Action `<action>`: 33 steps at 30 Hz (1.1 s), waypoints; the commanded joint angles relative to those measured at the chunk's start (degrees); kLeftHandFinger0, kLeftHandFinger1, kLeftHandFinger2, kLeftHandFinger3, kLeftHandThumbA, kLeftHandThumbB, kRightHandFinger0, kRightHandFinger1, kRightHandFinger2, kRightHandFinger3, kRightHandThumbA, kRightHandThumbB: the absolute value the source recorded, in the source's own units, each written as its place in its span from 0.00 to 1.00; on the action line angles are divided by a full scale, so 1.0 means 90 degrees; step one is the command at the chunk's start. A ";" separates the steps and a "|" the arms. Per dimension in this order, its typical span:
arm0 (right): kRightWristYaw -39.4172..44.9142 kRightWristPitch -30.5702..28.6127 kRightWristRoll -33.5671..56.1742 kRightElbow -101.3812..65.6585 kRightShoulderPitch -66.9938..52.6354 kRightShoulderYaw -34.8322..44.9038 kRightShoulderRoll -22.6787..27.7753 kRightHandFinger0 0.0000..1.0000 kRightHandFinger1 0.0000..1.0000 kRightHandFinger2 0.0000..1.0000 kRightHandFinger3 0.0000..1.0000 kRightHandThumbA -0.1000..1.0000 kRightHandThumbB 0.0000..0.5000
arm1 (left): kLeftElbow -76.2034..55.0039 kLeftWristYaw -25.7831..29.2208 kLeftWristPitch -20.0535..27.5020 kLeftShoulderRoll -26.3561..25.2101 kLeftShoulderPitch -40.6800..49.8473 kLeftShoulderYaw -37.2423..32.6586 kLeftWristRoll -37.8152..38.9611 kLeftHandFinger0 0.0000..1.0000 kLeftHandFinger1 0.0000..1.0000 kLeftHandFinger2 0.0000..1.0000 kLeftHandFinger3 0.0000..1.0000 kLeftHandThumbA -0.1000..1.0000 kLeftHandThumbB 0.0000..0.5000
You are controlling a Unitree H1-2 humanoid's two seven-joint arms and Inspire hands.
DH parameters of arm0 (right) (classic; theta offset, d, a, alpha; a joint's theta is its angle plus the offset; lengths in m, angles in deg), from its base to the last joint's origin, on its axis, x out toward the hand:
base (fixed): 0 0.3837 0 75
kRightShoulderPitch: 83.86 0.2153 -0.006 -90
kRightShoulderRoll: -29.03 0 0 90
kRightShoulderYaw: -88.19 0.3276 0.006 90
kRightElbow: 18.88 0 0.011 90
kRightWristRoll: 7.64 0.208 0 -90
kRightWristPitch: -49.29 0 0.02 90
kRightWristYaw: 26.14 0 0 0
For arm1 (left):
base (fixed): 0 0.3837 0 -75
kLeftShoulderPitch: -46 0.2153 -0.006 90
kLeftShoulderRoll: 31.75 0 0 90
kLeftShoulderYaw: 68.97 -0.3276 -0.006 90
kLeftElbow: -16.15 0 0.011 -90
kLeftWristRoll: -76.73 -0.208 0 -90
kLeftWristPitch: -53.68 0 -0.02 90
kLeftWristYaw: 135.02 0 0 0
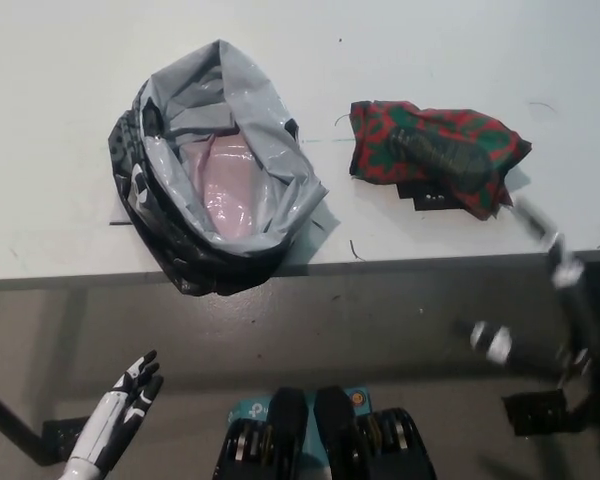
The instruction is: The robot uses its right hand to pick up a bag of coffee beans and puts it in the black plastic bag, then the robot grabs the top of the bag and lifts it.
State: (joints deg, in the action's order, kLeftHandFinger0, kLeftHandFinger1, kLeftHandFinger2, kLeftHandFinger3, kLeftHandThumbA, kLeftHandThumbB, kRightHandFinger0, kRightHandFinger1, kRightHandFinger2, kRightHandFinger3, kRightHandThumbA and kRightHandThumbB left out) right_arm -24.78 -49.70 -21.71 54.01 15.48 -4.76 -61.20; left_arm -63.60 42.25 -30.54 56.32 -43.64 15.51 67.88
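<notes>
The coffee bean bag (385, 140), patterned red and green, lies flat on the white table (60, 80) at the right. My black right hand (442, 157) moves beside it, blurred, with its arm (565, 270) running in from the lower right. The hand is empty. The black plastic bag (195, 255) stands at the table's front edge to the left, its mouth wide open and its grey lining (270, 130) showing. Something pale pink (228, 190) lies inside it. My white left hand (132, 385) rests low at the lower left, below the table, fingers apart, holding nothing.
The table's front edge (430, 262) runs across the middle of the picture, with grey floor below it. A hand's width of bare tabletop separates the black plastic bag from the coffee bean bag. A dark table leg (5, 415) crosses the lower left corner.
</notes>
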 commanded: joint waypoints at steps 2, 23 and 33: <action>0.1300 0.2684 -0.0405 -0.0729 0.2880 0.0227 0.1133 1.00 1.00 1.00 1.00 0.94 0.70 | -0.0219 -0.0049 0.0342 -0.0162 -0.0049 0.0040 -0.0143 1.00 1.00 1.00 1.00 1.00 0.48; 0.2606 0.2957 -0.1230 0.5834 0.7264 -0.2127 0.0971 1.00 1.00 1.00 1.00 0.96 0.93 | -0.0180 -0.0067 0.0354 -0.0151 -0.0094 -0.0026 -0.0212 1.00 1.00 1.00 1.00 1.00 0.51; 0.2574 0.2761 -0.1039 0.7323 0.7383 -0.2403 0.0475 1.00 1.00 1.00 1.00 0.94 1.00 | -0.0275 -0.0135 0.0286 -0.0156 -0.0094 -0.0008 -0.0228 1.00 1.00 1.00 1.00 1.00 0.52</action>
State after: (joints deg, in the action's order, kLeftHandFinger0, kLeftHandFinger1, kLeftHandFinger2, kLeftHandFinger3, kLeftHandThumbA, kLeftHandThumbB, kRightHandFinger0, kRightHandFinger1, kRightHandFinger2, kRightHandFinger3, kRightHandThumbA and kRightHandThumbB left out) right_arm -4.37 -25.80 -30.32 117.10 78.18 -25.89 -56.31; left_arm -64.57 41.79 -30.36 56.34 -43.72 15.33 66.67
